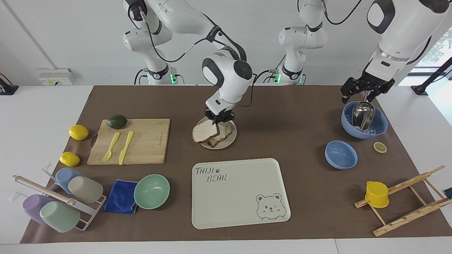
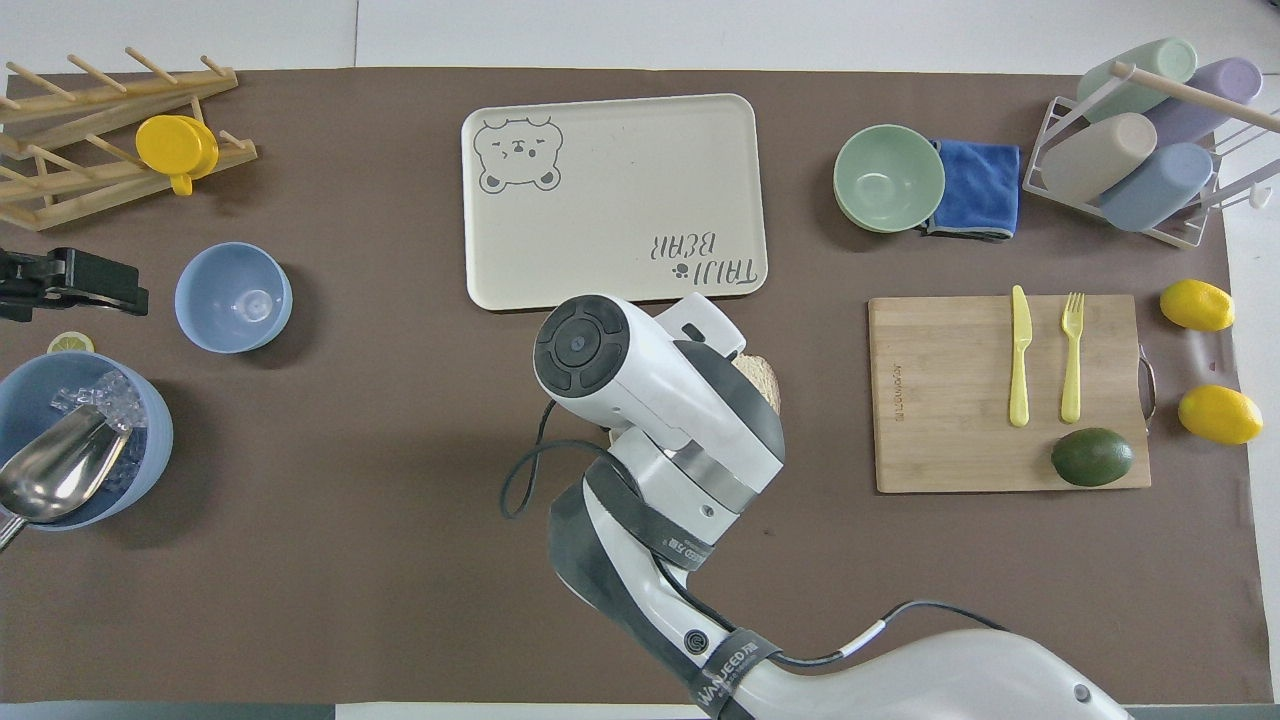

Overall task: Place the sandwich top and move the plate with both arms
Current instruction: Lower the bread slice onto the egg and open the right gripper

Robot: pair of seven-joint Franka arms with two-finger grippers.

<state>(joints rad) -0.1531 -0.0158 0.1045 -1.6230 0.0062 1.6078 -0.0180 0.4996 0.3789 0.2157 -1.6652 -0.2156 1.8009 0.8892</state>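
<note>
The sandwich top [image 1: 204, 132], a pale bread slice with brown crust, hangs tilted in my right gripper [image 1: 219, 120], which is shut on its upper edge. It is over the beige plate [image 1: 231, 138] and covers most of the egg toast [image 1: 221, 135] lying there. In the overhead view the right arm hides the plate, and only a corner of the slice [image 2: 764, 379] shows. My left gripper [image 1: 366, 90] waits over the blue bowl [image 1: 379, 124] with ice and a metal scoop at the left arm's end of the table.
The cream bear tray [image 1: 240, 192] lies farther from the robots than the plate. A cutting board [image 1: 143, 141] with knife, fork and avocado lies beside the plate toward the right arm's end. A small blue bowl [image 1: 340, 154] and a mint-green bowl [image 1: 152, 191] stand on the mat.
</note>
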